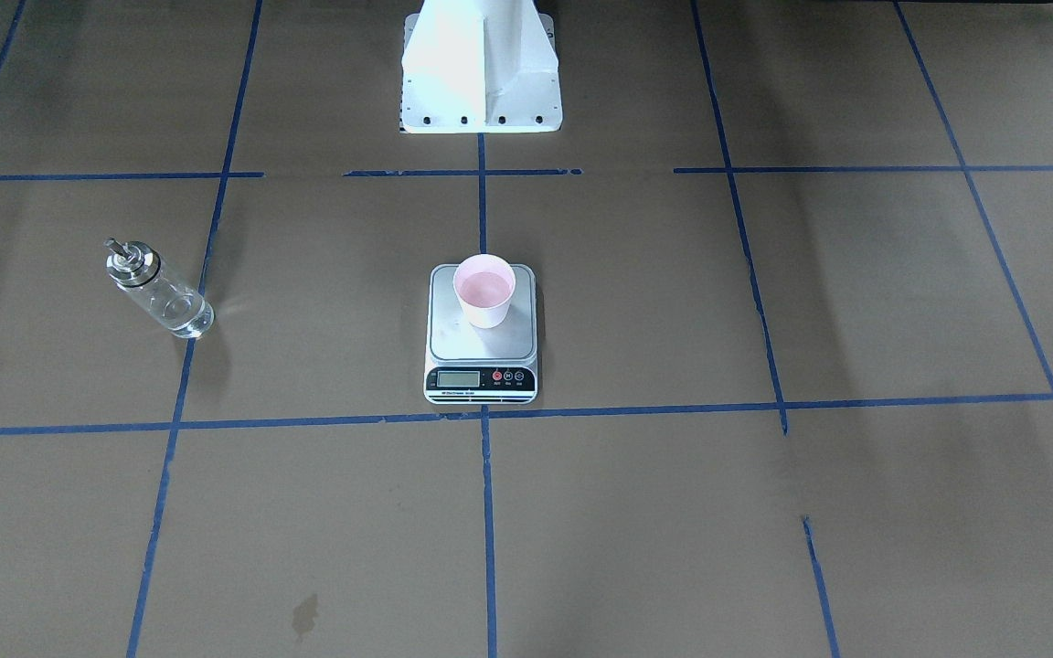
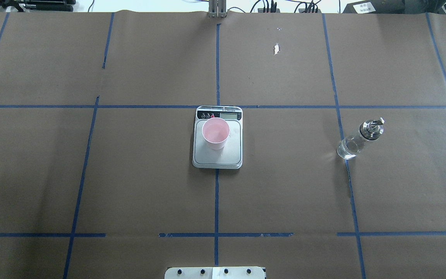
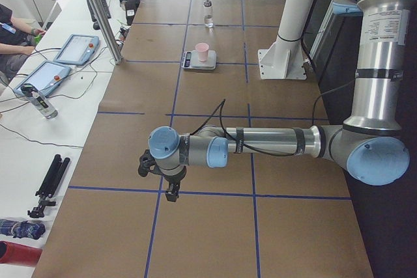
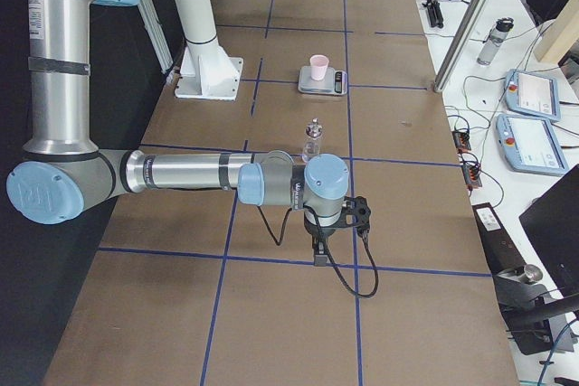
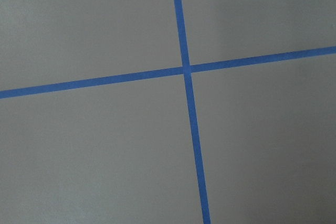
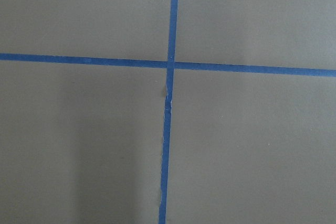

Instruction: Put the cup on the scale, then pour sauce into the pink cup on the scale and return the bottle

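Note:
The pale pink cup (image 1: 484, 291) (image 2: 215, 133) stands upright on the scale (image 1: 481, 343) (image 2: 217, 157) at the table's middle, near the platform's middle. The clear glass bottle (image 1: 159, 290) (image 2: 358, 140) with silver collar and spout stands upright on the paper on my right side, far from the scale. The sauce shows only as faint clear liquid low in the bottle. Both arms are pulled back to the table's ends. The left gripper (image 3: 171, 190) and right gripper (image 4: 318, 255) hang above bare paper with nothing near them. I cannot tell whether either is open or shut.
Brown paper with a blue tape grid (image 2: 216, 193) covers the table. The white robot pedestal (image 1: 481, 73) stands behind the scale. Tablets, cables and seated people (image 3: 13, 30) are at a side bench. Both wrist views show only paper and tape crossings (image 5: 185, 70) (image 6: 170, 64).

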Motion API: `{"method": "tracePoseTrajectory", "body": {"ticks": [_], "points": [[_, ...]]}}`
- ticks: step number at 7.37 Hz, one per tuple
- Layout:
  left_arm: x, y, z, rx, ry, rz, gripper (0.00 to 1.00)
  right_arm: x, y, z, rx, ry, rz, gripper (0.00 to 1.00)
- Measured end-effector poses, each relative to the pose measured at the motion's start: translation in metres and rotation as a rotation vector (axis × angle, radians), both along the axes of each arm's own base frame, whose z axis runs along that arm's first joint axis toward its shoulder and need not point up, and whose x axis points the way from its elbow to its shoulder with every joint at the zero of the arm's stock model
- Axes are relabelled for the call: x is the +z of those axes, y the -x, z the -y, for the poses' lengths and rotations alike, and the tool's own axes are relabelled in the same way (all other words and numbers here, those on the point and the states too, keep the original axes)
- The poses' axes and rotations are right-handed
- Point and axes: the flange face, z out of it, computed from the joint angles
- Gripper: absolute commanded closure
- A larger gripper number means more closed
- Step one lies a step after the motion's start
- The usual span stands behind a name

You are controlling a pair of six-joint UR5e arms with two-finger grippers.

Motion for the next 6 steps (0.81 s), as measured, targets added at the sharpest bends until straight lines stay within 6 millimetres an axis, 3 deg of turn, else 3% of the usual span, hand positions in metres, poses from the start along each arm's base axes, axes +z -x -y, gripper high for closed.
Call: {"method": "tracePoseTrajectory", "body": {"ticks": [6], "points": [[-0.016, 0.027, 0.004, -0.127, 0.000, 0.008, 0.00, -0.001, 0.000, 0.002, 0.001, -0.001, -0.002, 0.00]]}}
